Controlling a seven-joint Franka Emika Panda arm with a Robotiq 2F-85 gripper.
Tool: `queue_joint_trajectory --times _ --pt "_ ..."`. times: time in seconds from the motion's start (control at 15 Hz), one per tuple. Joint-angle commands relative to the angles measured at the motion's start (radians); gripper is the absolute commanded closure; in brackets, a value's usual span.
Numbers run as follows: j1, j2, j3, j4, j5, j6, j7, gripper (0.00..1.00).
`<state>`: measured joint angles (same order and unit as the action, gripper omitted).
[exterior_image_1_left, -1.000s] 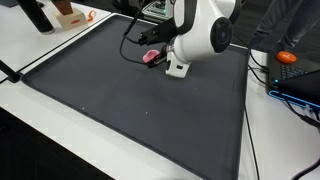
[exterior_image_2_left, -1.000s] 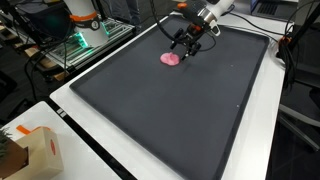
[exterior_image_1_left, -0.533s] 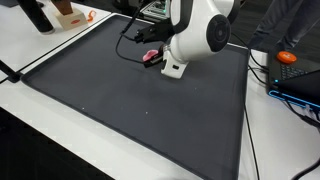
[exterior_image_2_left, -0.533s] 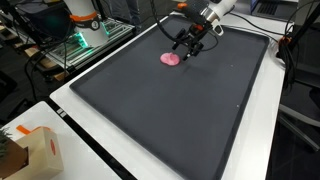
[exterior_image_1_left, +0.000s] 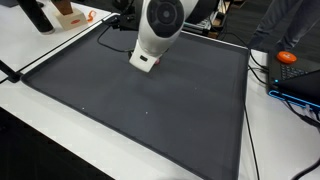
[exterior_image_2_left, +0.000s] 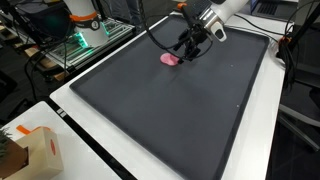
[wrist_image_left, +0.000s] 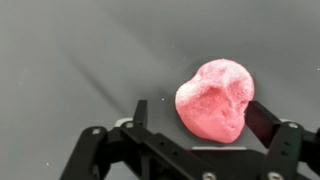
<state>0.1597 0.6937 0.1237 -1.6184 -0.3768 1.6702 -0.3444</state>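
Note:
A pink, lumpy, heart-like soft lump (exterior_image_2_left: 170, 59) lies on the black mat (exterior_image_2_left: 180, 115) near its far edge. My gripper (exterior_image_2_left: 187, 49) hangs just over it, tilted. In the wrist view the lump (wrist_image_left: 214, 97) sits between the two black fingers of the gripper (wrist_image_left: 200, 113). The jaws are open. The right finger is at the lump's edge, and the left finger stands a little apart from it. In an exterior view the white arm body (exterior_image_1_left: 157, 28) hides both the lump and the gripper.
The mat (exterior_image_1_left: 150, 115) covers most of a white table. An orange object (exterior_image_1_left: 288, 57) and cables lie at one side. A cardboard box (exterior_image_2_left: 25, 150) stands at a table corner. A rack with green lights (exterior_image_2_left: 85, 40) stands behind.
The arm's body has swung sideways across an exterior view and now covers the lump there. The gripper stays over the lump, which has not moved.

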Motion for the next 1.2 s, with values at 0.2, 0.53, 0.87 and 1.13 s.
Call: queue_joint_trajectory --times 0.2,0.53,0.87,1.13 --pt "-0.104 -0.089 -0.029 -0.065 0.171 0.075 0.133 0.00" --pt "-0.145 -0.156 -0.065 -0.165 0.278 0.196 0.268 0.00" --pt "-0.166 -0.230 -0.111 -0.295 0.370 0.310 0.411 0.00" --pt "-0.176 -0.272 -0.148 -0.373 0.439 0.361 0.530 0.00"
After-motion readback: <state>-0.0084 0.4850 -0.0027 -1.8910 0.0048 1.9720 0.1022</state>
